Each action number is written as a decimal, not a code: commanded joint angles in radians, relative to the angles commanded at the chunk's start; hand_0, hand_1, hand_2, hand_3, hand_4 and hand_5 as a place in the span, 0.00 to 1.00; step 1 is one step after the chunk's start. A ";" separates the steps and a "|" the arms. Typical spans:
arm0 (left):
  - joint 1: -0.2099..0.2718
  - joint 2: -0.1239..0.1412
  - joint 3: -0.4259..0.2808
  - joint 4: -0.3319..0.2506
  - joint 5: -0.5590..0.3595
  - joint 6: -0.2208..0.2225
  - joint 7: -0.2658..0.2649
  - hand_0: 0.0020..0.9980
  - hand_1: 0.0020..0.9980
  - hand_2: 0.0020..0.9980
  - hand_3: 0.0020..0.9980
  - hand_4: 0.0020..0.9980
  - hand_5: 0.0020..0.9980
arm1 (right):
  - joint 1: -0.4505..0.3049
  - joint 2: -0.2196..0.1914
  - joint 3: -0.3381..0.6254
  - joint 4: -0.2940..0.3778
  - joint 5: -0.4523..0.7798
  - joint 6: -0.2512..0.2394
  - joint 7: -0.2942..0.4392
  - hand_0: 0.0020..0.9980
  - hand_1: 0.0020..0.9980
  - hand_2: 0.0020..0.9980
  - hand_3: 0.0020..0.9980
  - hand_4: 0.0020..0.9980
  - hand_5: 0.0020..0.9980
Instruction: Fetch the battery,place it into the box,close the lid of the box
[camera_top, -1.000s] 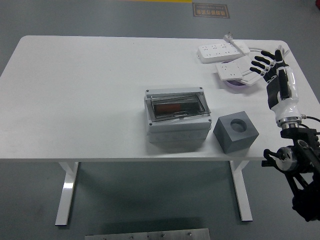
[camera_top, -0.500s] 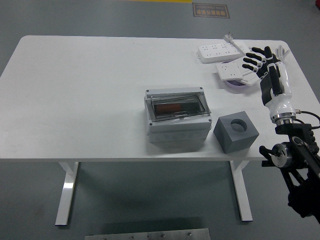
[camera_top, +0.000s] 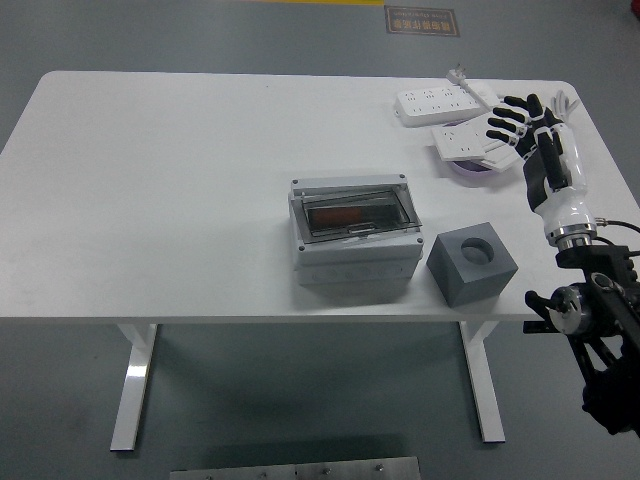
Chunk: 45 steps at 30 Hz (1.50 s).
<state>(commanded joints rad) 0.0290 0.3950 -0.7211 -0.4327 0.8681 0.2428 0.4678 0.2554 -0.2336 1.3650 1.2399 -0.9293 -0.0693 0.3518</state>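
While the right hand hovers with fingers spread and holding nothing over the far right of the worktop, the box sits near the front edge, its clear lid down over a red battery. Right of the box stands a grey block; behind the box and to its right lie two power strips.

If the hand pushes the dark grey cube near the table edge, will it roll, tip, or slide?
The cube would probably slide, not roll: its faces are flat and it sits squarely on the table. Tipping seems unlikely, as it looks about as wide as tall. It sits close to the near edge, so a push toward that edge might drop it.
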 joint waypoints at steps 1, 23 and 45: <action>0.004 -0.003 0.003 0.000 -0.006 0.002 -0.002 0.63 0.70 0.57 0.54 0.50 0.00 | 0.002 -0.004 -0.001 0.000 0.000 -0.001 -0.002 0.63 0.62 0.63 0.63 0.85 0.73; -0.059 0.015 0.074 0.012 -0.088 0.006 -0.064 0.63 0.70 0.57 0.54 0.50 0.00 | 0.030 -0.034 0.069 0.016 -0.036 -0.032 -0.086 0.64 0.63 0.64 0.63 0.80 0.66; -0.129 0.013 0.136 0.032 -0.146 0.007 -0.138 0.63 0.70 0.57 0.54 0.50 0.00 | 0.084 -0.077 0.142 0.056 -0.088 -0.019 -0.140 0.69 0.66 0.67 0.66 0.78 0.63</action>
<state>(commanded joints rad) -0.1003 0.4079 -0.5846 -0.4011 0.7224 0.2498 0.3297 0.3396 -0.3102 1.5066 1.2958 -1.0175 -0.0886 0.2114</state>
